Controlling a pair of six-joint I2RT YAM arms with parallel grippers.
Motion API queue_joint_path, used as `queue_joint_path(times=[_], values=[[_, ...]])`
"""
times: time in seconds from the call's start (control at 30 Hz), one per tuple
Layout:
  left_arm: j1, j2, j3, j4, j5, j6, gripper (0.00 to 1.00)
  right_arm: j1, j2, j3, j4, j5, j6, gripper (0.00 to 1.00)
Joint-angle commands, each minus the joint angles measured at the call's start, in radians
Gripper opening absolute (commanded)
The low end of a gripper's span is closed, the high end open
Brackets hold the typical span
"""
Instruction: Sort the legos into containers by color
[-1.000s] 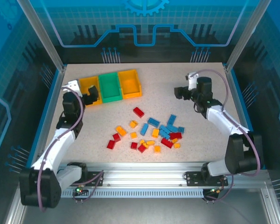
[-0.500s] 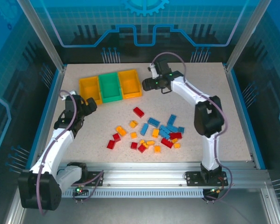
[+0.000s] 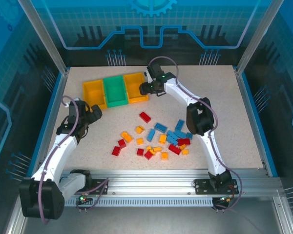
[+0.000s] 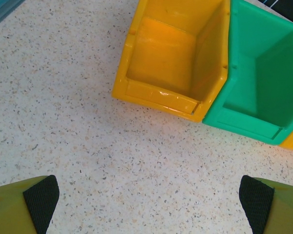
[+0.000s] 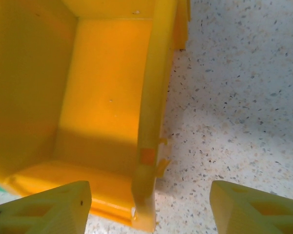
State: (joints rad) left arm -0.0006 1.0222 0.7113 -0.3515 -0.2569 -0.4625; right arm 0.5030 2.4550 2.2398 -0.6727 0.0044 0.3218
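Yellow rightmost bin (image 5: 151, 73), wall between parted jaws of my right gripper (image 5: 147, 191); my left gripper (image 4: 146, 195) gapes near the leftmost bin (image 4: 156, 95).

In the left wrist view the bottom edge cuts off the left gripper (image 4: 149, 197), leaving two padded fingertips (image 4: 41, 200); the left yellow bin (image 4: 171, 53) runs off the top and the green bin (image 4: 263, 73) off the right. In the right wrist view the right yellow bin (image 5: 154, 87) runs off left and top. From above, the legos (image 3: 162, 138) are too small to tell which touch
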Motion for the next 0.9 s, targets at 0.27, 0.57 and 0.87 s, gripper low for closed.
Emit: queue_joint_path(times=[0.27,0.57,0.87], values=[[0.008,-0.015,-0.03,-0.034,0.068,-0.048,0.99,0.008,0.108,0.122,-0.065,0.09,0.035,0.39],[-0.011,-0.04,-0.027,-0.072,0.068,-0.058,0.99,-0.019,-0.05,-0.145,0.047,0.15,0.067,0.11],[-0.106,-0.034,-0.03,-0.093,0.071,-0.089,0.99,-0.13,-0.307,-0.507,0.183,0.139,0.031,0.08]])
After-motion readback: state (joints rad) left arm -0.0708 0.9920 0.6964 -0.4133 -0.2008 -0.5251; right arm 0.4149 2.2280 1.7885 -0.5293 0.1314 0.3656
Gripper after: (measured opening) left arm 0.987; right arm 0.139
